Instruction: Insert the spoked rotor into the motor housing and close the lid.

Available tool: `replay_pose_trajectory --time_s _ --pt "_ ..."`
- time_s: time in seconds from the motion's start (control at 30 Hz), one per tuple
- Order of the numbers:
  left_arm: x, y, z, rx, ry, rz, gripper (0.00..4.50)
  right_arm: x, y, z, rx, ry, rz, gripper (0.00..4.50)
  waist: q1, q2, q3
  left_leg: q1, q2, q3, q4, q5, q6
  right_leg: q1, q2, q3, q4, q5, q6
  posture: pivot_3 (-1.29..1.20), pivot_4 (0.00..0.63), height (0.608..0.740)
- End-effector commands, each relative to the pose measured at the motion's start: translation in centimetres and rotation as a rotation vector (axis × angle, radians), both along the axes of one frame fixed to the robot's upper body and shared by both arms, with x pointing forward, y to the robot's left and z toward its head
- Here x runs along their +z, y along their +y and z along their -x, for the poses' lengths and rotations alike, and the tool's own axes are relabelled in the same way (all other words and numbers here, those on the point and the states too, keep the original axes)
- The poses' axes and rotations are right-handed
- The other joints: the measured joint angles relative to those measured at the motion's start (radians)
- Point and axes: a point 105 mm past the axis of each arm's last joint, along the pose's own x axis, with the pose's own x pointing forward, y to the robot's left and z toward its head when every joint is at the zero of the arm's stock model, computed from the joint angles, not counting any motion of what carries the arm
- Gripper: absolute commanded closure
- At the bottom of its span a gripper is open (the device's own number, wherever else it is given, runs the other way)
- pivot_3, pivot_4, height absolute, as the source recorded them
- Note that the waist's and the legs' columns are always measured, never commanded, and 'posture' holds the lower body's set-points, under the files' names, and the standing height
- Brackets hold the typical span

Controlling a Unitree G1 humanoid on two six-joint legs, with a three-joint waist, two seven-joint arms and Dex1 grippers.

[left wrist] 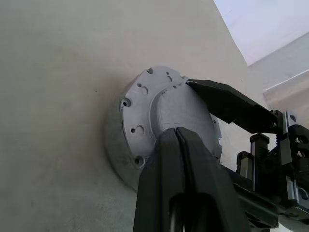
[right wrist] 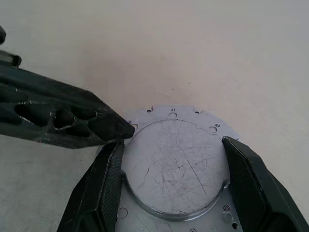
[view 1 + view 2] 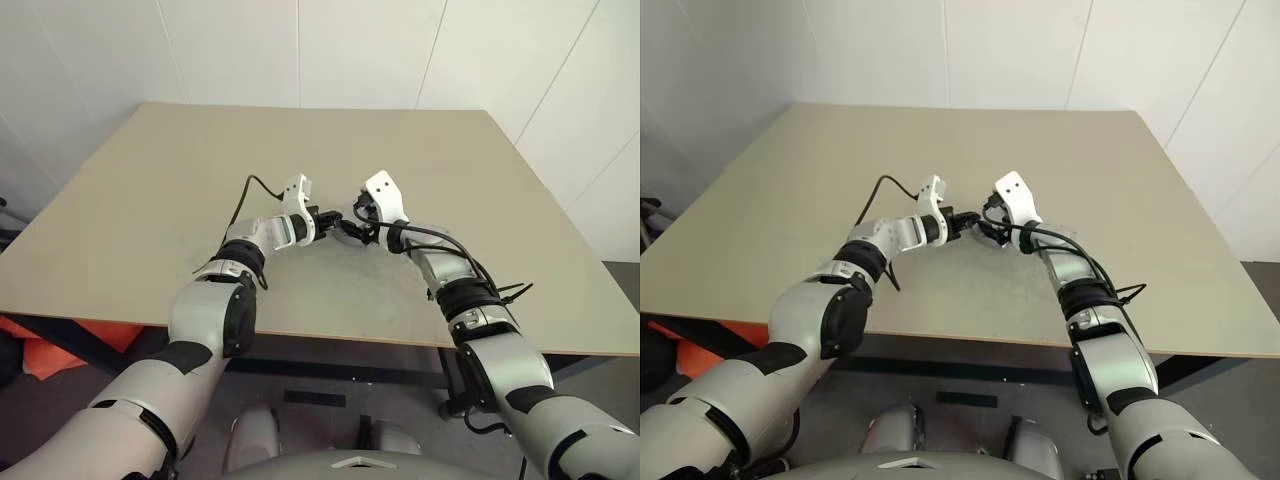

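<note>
Sitting between the right tool's (image 2: 169, 188) spread fingers, the motor housing (image 2: 176, 164).

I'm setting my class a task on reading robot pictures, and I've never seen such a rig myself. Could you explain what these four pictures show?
It is a humanoid robot with two arms, each ending in a two-fingered black gripper. The two wide pictures come from cameras on its head and look down over its arms at a beige table. The two close-ups come from cameras on its wrists. On the table lies a round silver motor part. I cannot tell which piece of the motor it is. The right gripper has a finger on either side of the part's raised face and seems to grip it. The left gripper is shut, with its tips just above the part.
</note>
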Motion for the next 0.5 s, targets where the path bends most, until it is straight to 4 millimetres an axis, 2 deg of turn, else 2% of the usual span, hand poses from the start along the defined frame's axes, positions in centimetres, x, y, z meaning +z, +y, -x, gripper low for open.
replay_pose_trajectory --time_s 0.03,0.13,0.27,0.5 --pt "1.2 0.0 -0.6 0.024 -0.002 0.019 4.47 -1.7 -2.2 0.4 -0.064 0.053 0.062 1.39 0.0 0.0 0.0 0.0 0.0 0.0 0.0 0.0 0.0 0.0 0.0 0.0 0.0 0.0 0.0 0.0 0.0 0.74" --pt "-0.4 0.9 -0.4 0.082 0.086 -0.032 4.47 -0.8 -2.2 0.2 -0.056 0.034 0.056 1.39 0.002 0.0 0.0 0.0 0.0 0.0 -0.001 0.0 0.0 0.0 0.0 0.0 -0.001 0.0 0.0 0.0 0.0 0.74" --pt "-1.3 1.4 -0.3 0.119 0.145 -0.045 4.47 -0.1 -2.1 0.2 -0.05 0.024 0.054 1.39 0.009 0.0 0.0 0.0 0.0 0.0 -0.002 0.0 0.0 0.0 0.0 -0.001 -0.002 0.0 0.0 0.0 0.0 0.74" --pt "-1.5 1.5 -0.2 0.116 0.148 -0.054 4.47 0.4 -1.9 0.2 -0.051 0.018 0.057 1.39 0.013 -0.001 0.001 -0.002 0.0 0.0 -0.004 0.0 0.0 -0.002 0.0 -0.001 -0.004 0.0 0.0 0.0 0.0 0.74"
